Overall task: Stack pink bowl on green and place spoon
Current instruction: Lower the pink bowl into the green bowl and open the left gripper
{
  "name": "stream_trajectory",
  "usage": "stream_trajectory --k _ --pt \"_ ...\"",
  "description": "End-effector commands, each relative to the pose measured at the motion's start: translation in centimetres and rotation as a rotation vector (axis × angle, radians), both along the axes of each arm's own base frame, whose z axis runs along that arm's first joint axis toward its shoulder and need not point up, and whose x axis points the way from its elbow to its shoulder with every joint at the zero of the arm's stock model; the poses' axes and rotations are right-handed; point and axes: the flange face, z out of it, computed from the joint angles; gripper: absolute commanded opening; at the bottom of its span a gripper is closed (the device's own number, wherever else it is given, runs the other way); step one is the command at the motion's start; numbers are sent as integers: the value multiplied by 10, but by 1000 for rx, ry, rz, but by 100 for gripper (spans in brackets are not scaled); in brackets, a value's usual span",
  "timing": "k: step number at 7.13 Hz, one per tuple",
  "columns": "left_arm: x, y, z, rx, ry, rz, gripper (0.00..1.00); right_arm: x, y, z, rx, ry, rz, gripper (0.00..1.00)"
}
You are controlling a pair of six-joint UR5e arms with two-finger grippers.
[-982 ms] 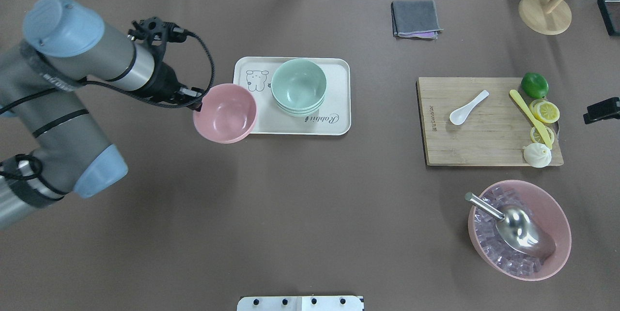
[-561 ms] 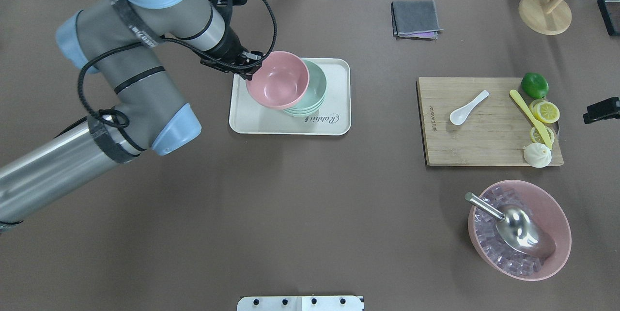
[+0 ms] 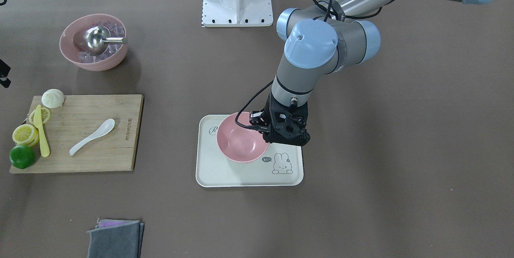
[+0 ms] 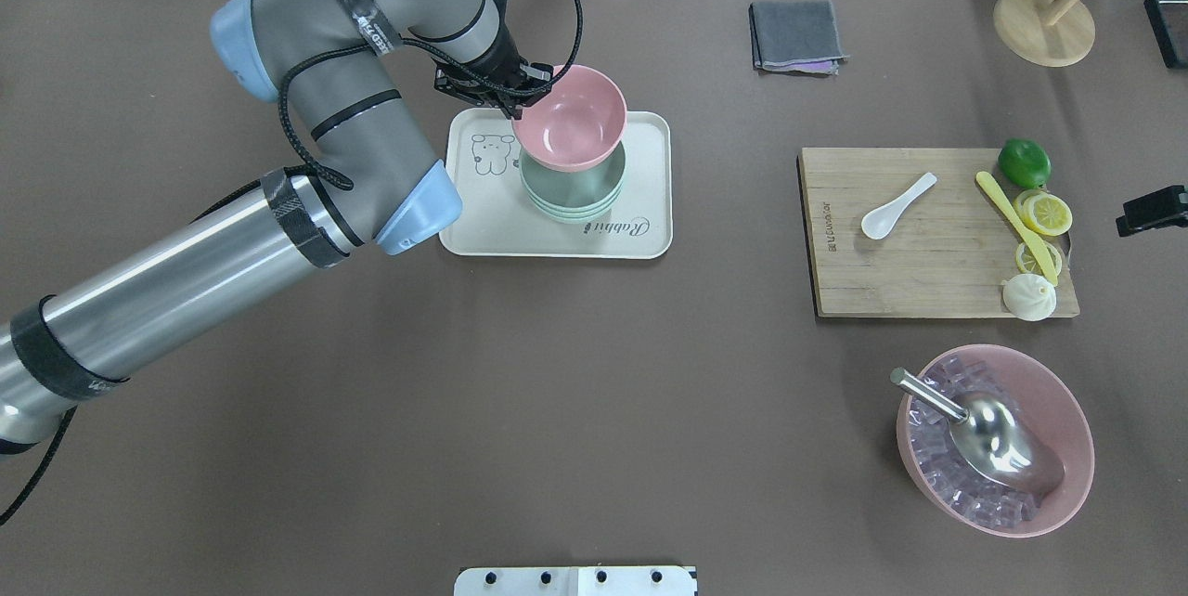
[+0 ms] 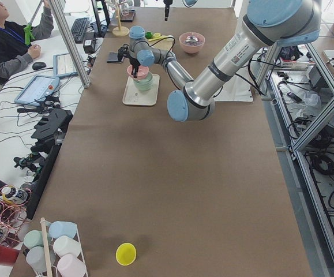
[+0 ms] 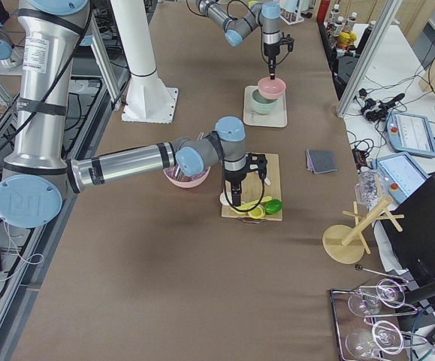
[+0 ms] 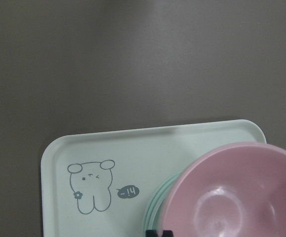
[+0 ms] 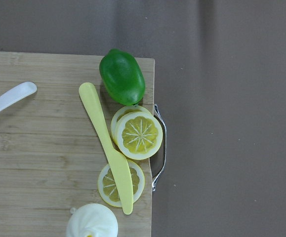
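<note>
Pink bowl (image 4: 569, 118) being pinched at 9 o'clock rim by left gripper (image 4: 520, 107) over green bowl (image 4: 571, 194); early release risking tilt

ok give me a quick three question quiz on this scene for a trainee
1. Which arm's jaws hold the pink bowl?
2. True or false: the green bowls stand on the tray.
3. The spoon lies on: A the tray, B the board, C the pink bowl.

Key: 1 left; 2 true; 3 B.
</note>
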Motion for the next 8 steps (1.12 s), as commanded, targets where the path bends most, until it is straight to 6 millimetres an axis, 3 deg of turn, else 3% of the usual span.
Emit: stream_trajectory --k 1,3,6,8 --pt "16 11 2 13 10 23 0 0 0 0 0 0 0 100" --pt "25 17 5 13 8 38 0 0 0 0 0 0 0 100" --pt "29 14 25 24 14 43 0 0 0 -1 1 -1 0 100" --pt "34 19 25 25 15 52 0 0 0 -1 2 0 1 100"
